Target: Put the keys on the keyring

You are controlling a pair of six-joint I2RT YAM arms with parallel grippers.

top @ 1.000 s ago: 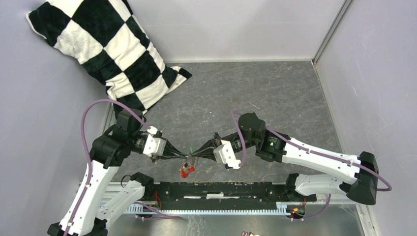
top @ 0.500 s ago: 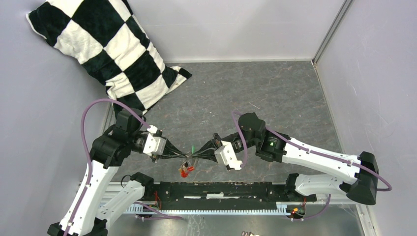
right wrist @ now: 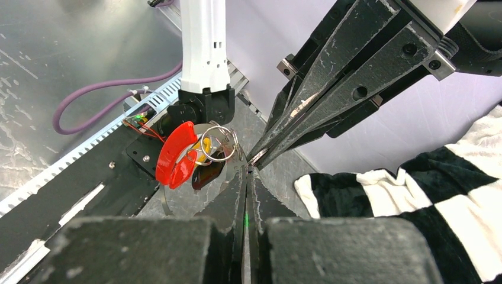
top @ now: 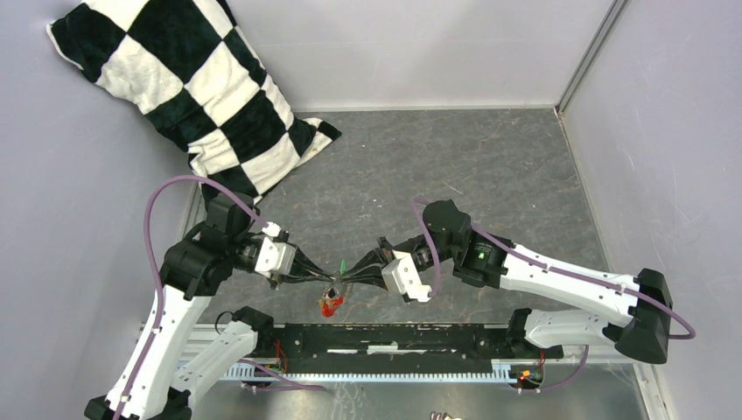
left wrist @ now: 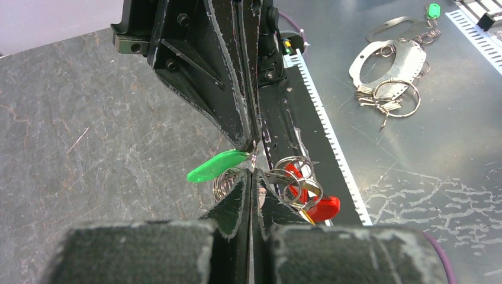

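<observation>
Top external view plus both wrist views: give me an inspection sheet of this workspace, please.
Surface: grey mottled table, scratched.
Job's things: keyring with red key and yellow key bunched at the claw tips; green key sticking out beside them.
Clutter: handcuffs with a ring and a green tag on the metal sheet.
Grippers: left claw and right claw shut, tip to tip; what each pinches is hidden.
Cables: purple cable looping off the left arm.
Surroundings: checkered pillow, grey walls.
</observation>
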